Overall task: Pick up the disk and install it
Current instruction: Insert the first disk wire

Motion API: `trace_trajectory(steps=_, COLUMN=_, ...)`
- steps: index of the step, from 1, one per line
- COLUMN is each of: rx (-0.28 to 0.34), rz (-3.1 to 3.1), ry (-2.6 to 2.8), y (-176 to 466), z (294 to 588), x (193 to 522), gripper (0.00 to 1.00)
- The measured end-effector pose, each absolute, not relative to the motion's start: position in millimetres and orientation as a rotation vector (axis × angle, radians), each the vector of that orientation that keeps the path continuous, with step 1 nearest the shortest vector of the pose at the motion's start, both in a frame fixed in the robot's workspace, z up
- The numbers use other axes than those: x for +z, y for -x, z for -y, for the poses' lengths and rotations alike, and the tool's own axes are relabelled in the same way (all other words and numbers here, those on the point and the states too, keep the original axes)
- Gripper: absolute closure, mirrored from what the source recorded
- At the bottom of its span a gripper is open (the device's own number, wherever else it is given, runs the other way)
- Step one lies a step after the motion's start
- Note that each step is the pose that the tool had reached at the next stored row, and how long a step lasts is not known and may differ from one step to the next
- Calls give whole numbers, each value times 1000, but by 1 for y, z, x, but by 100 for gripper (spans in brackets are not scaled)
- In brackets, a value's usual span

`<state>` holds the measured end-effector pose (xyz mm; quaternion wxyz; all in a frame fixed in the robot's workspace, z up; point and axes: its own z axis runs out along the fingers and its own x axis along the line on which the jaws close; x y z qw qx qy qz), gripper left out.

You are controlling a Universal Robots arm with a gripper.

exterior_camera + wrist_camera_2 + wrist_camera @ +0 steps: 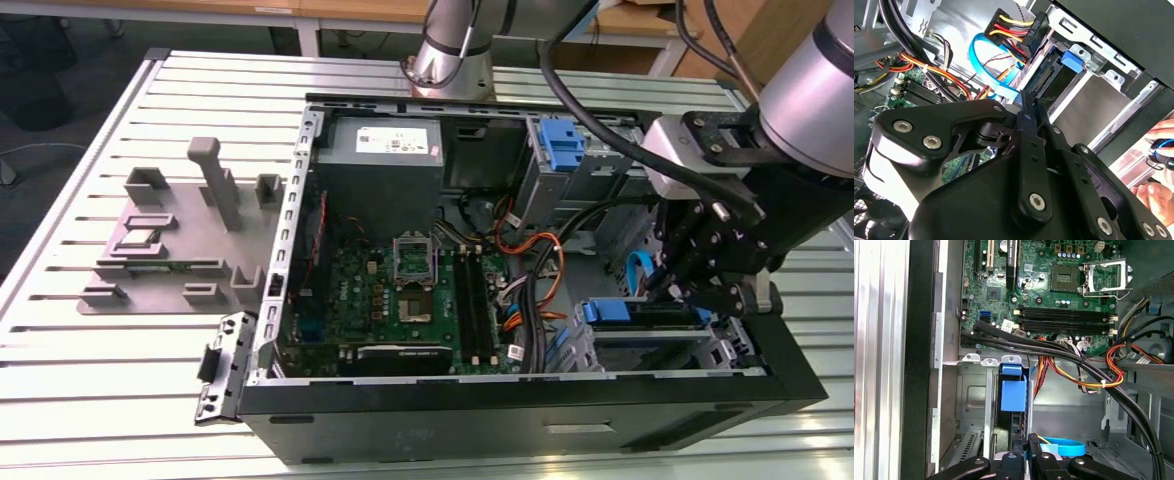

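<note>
disk (1014, 396) sits edge-up in the drive cage (974, 390) just below the motherboard (1039, 285). gripper (1022, 452) pinched narrow on its rear edge. judged rigid, fairly dense, shock-sensitive (grip the blue rails, not the label face).

The disk (1014, 396) stands on edge in the drive bay, blue-railed.
</note>
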<state>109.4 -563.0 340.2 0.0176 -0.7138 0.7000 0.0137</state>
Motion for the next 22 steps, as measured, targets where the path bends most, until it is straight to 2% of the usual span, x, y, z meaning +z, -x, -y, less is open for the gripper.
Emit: trace_trajectory(steps=22, rx=42, rz=-2175, ry=2218, y=-109, z=565, x=337, gripper=84)
